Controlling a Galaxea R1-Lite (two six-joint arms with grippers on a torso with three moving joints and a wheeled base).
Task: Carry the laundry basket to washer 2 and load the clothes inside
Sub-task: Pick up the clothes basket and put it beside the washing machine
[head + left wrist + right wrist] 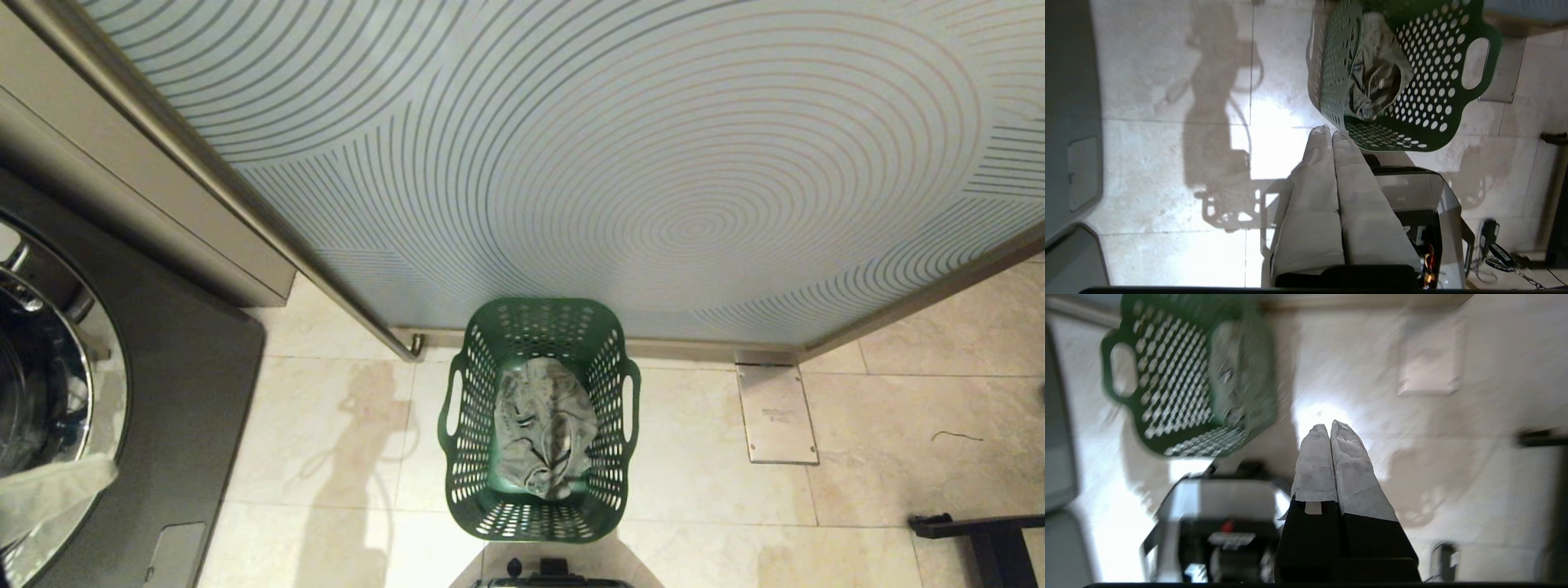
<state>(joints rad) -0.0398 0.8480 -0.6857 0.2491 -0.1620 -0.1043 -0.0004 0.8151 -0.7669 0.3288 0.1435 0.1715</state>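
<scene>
The green laundry basket [611,392] stands on the tiled floor straight ahead, against a patterned glass panel. The pale grey-green patterned clothes [543,425] lie crumpled inside it. A dark grey front-loading washer [188,384] with a chrome-ringed round door fills the left edge; no label shows, so I cannot tell its number. In the left wrist view my left gripper [1331,132] is shut and empty, and the head view shows it at the far left, well away from the basket [1437,73] and the clothes [1376,77]. In the right wrist view my right gripper [1329,426] hangs over bare floor beside the basket [1167,396], also shut and empty.
The frosted glass panel [653,163] with curved lines closes off the far side. A metal floor plate [775,412] lies right of the basket. A black frame leg [980,531] sits at lower right. My own base [555,576] is just in front of the basket.
</scene>
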